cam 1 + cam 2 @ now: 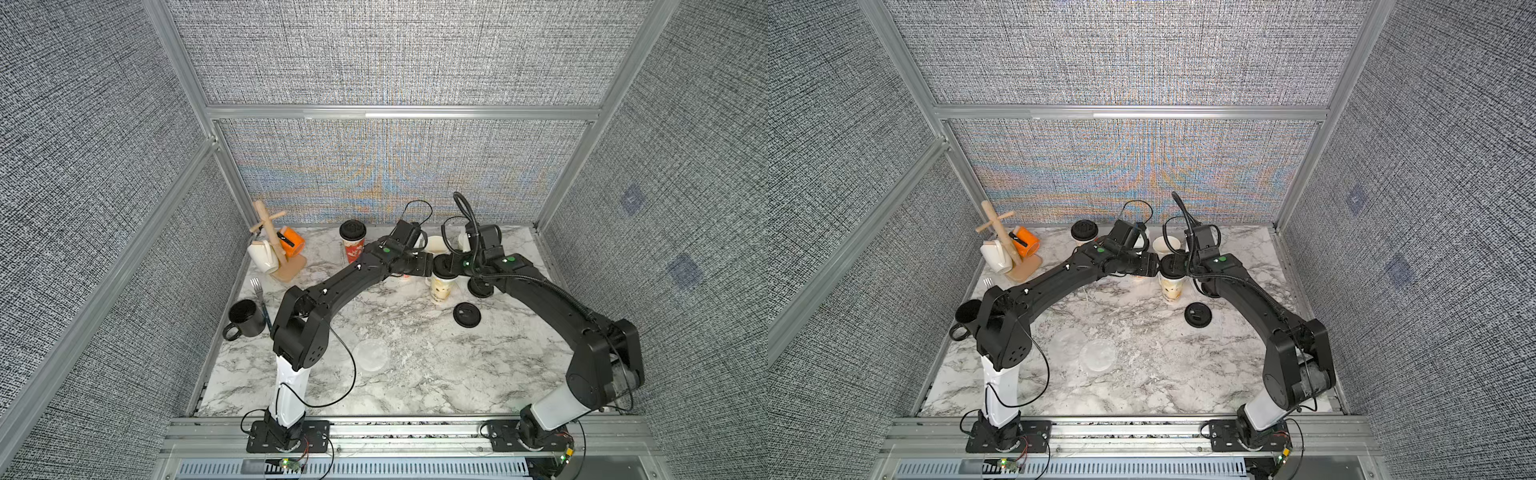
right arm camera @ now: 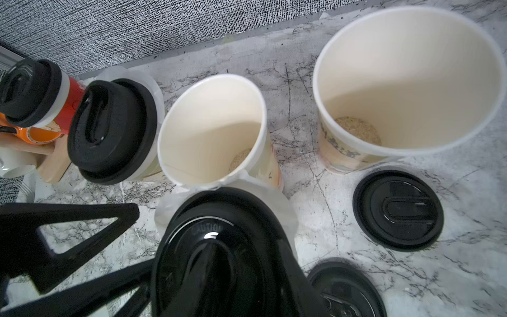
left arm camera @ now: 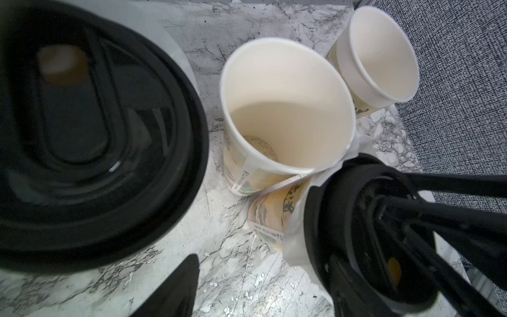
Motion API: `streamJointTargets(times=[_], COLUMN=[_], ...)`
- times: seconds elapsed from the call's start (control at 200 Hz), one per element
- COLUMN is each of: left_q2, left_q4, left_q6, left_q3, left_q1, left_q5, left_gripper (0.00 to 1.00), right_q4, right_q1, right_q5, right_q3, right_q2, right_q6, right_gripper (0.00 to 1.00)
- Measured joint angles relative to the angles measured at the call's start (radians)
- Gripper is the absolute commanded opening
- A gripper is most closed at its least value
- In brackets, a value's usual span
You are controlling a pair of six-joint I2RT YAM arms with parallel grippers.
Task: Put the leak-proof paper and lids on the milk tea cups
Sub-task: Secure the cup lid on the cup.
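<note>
Closest to the right wrist camera, a black lid (image 2: 219,255) caps a beige cup (image 3: 274,219), paper (image 2: 277,208) frilling out beneath. Right hand (image 3: 384,216) lies on that lid; whether it grips, I cannot tell. Left hand (image 2: 142,240) stands open beside the cup. Likely step: seating this lid. Next, fetch a spare paper disc (image 1: 371,355) from the front tabletop (image 1: 457,374) for an open cup (image 2: 211,129).

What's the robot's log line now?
left gripper: open, empty | right gripper: at lidded beige cup | two open cups: uncovered | paper disc: loose on table
</note>
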Motion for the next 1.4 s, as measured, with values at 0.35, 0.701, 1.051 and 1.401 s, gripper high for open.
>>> streamJointTargets(times=[0.35, 0.701, 1.051, 1.401], left_q2=[-0.027, -0.045, -0.043, -0.020], left_q4=[0.081, 0.043, -0.147, -0.374], left_q6=[-0.009, -0.003, 0.041, 0.108], left_q3=[-0.067, -0.052, 0.061, 0.149], left_q1=[0.001, -0.004, -0.010, -0.015], left_q5=[0.003, -0.001, -0.013, -0.007], left_gripper=[0.74, 0.76, 0.80, 0.80], right_q4=[0.051, 0.073, 0.043, 0.026], right_q1=[-0.003, -0.003, 0.002, -0.001], right_q5=[-0.006, -0.011, -0.025, -0.007], right_q3=[-0.040, -0.076, -0.077, -0.077], right_q2=[-0.018, -0.048, -0.074, -0.079], right_q6=[0.006, 0.010, 0.010, 0.027], right_gripper=[0.37, 0.37, 0.37, 0.37])
